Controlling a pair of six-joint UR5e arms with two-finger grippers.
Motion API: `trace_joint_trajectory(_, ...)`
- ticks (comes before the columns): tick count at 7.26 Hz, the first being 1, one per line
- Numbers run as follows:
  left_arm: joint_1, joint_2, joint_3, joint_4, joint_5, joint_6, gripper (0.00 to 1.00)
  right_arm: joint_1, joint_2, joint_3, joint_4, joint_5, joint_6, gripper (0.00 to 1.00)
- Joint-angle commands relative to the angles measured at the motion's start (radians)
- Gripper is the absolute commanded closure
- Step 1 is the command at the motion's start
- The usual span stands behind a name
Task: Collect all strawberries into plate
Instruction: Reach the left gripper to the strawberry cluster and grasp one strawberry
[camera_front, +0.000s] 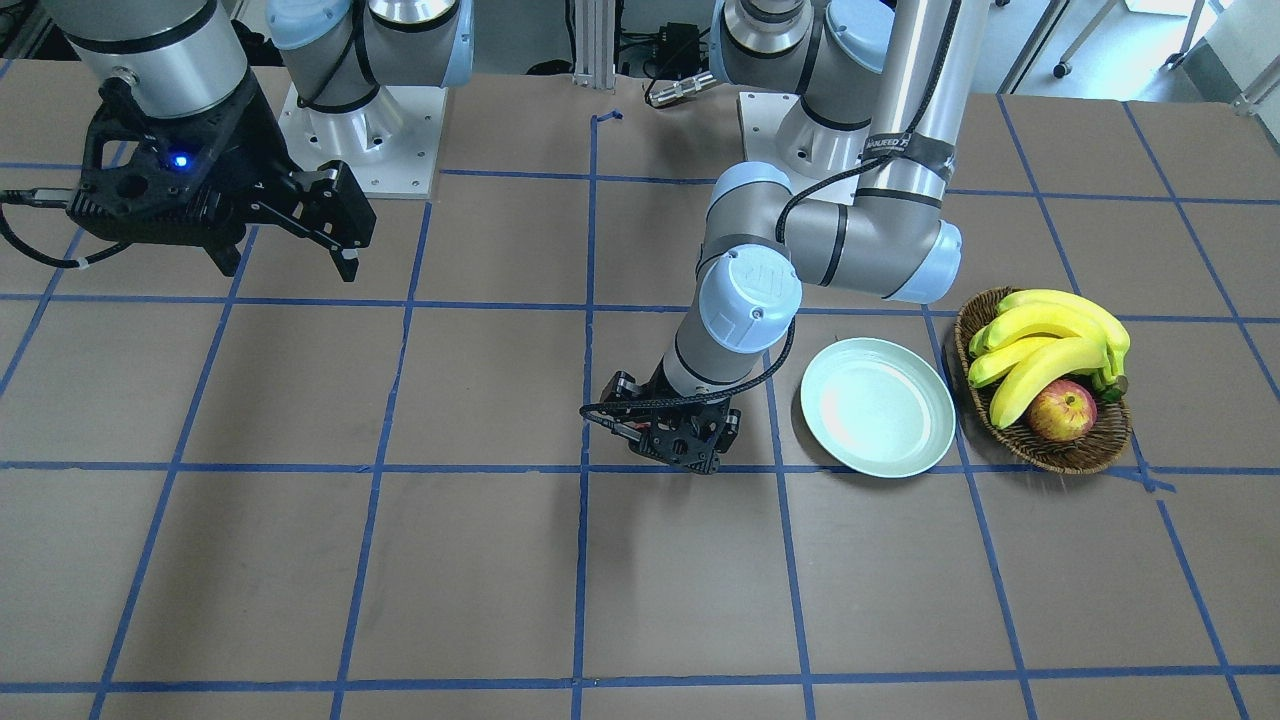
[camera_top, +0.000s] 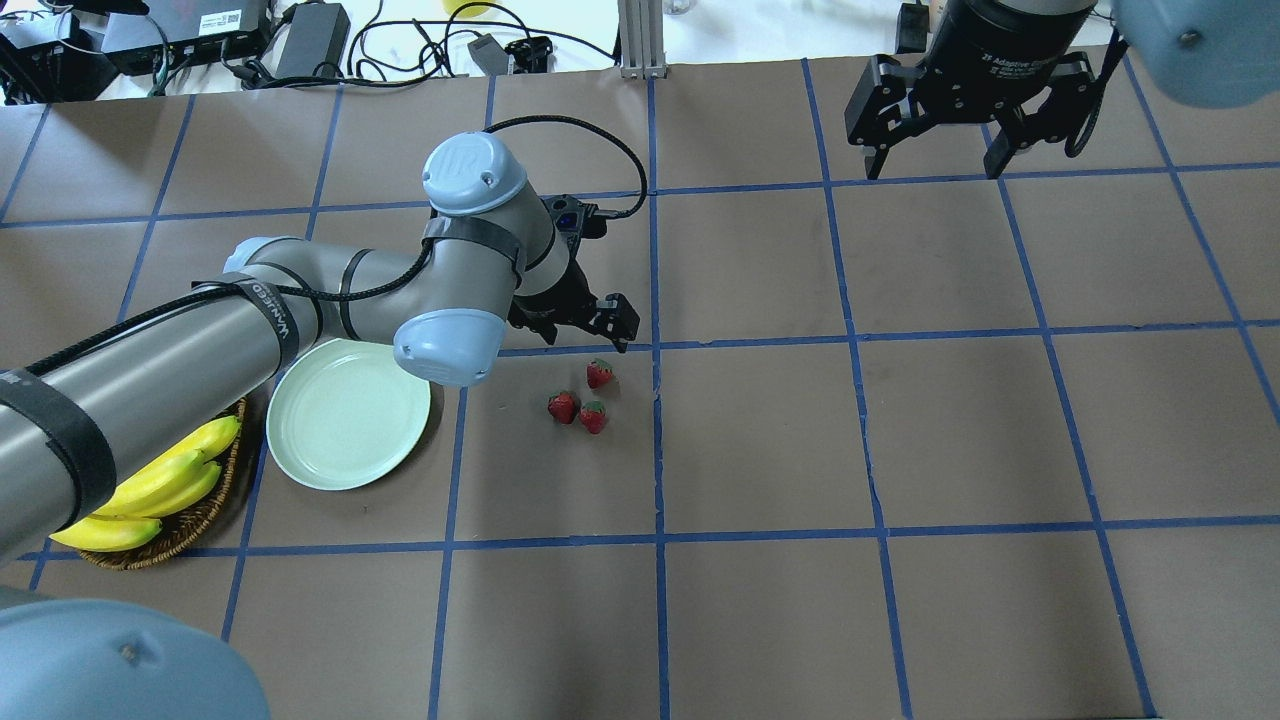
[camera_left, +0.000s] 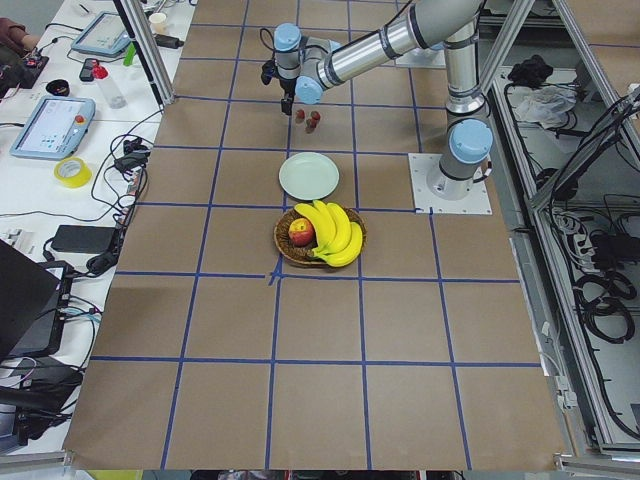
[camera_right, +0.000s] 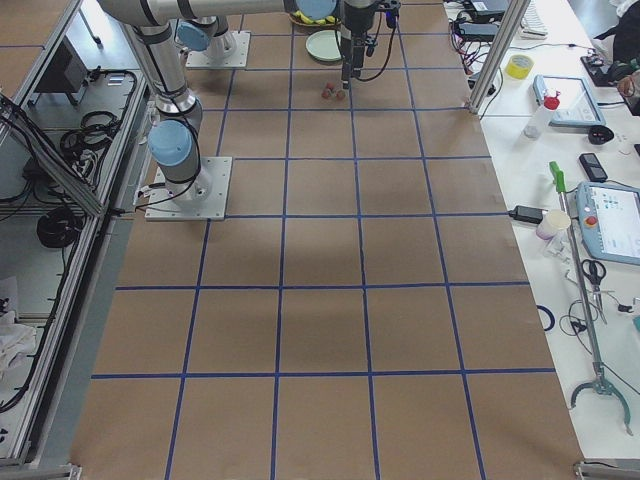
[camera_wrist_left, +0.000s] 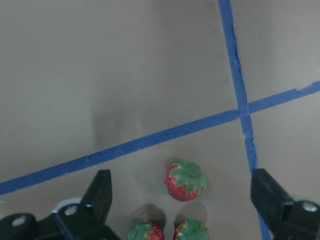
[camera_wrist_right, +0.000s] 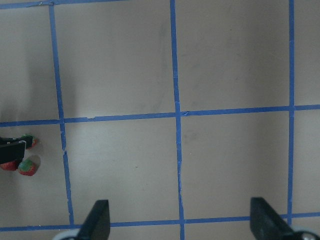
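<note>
Three small red strawberries with green tops lie close together on the brown table: one (camera_top: 599, 374) nearest the gripper, two (camera_top: 562, 406) (camera_top: 593, 416) behind it. My left gripper (camera_top: 592, 326) is open and low over the table, just beside them. In the left wrist view the near strawberry (camera_wrist_left: 186, 181) lies between the open fingers (camera_wrist_left: 101, 192). The pale mint plate (camera_top: 348, 415) is empty and lies to the left of the strawberries, partly under my left arm. My right gripper (camera_top: 935, 165) is open and empty, high at the far right.
A brown wicker basket (camera_front: 1060, 457) with bananas (camera_front: 1050, 340) and a red-yellow apple (camera_front: 1062, 410) stands right beside the plate (camera_front: 877, 405). Blue tape lines grid the table. Cables and boxes lie past the far edge.
</note>
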Motion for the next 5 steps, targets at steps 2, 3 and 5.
trace_joint_trajectory(2,-0.005,-0.046,-0.003,0.04,-0.009,-0.001,0.02,-0.001,-0.004,0.004,0.0,0.004,-0.002,0.0)
trace_joint_trajectory(3,-0.018,-0.054,-0.003,0.04,-0.008,0.004,0.11,0.0,-0.003,0.004,0.0,0.01,-0.001,0.0)
trace_joint_trajectory(5,-0.021,-0.064,-0.003,0.04,-0.008,0.01,0.85,0.0,-0.004,0.004,0.0,0.013,-0.002,0.0)
